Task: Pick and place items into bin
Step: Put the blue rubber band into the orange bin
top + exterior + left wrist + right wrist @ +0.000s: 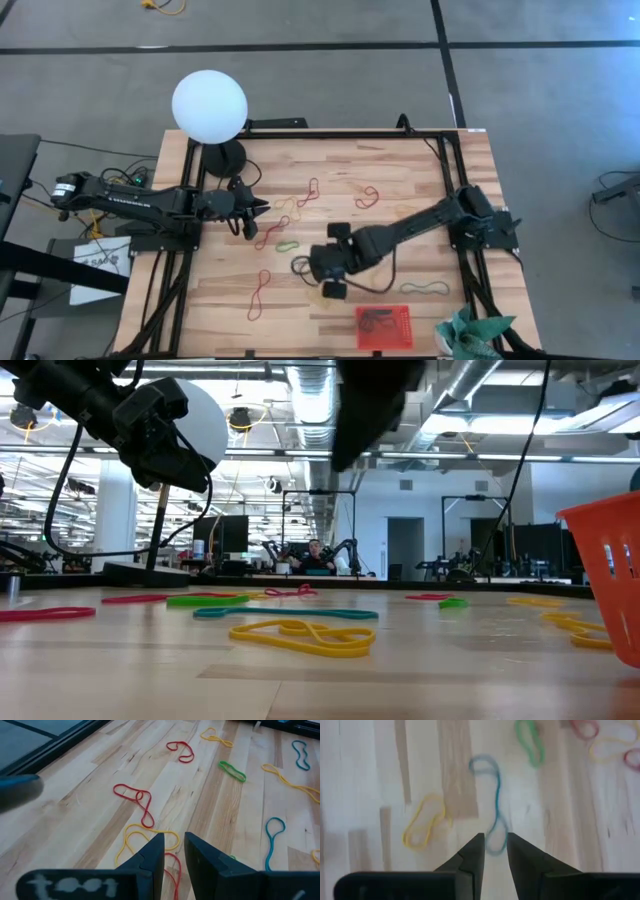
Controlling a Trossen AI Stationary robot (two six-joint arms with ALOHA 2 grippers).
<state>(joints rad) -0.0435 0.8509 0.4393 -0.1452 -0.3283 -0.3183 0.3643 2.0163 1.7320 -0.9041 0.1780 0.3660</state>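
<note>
Left arm comes in from the table's left edge, stretched low and level. Left gripper point(173, 851) hangs over a yellow band point(131, 836) and a red band point(137, 800) left of centre, fingers a narrow slot apart, nothing between them.

Right arm reaches from the right edge diagonally toward the middle. Right gripper point(495, 851) points down above a teal band point(495, 800); jaws slightly parted, empty, no contact visible with the band. A small yellow loop point(424, 822) lies just beside it and a green band point(530, 742) farther on.

Bin point(385, 326): red-orange tray at the table's near edge, right of centre. Some dark loops lie on its mesh floor; can't count them or be sure of colour. In the low view only one corner of it shows, cut off by the frame.

Remaining bands are scattered across the wood table point(400, 180): red, yellow, green, orange, mostly centre and left, one yellow just above the bin.

White lamp globe point(209, 106) covers the far-left corner. Teal-green leafy plant sits at the near-right corner, partly out of frame. Right gripper in the low view is a dark blur at the top.
</note>
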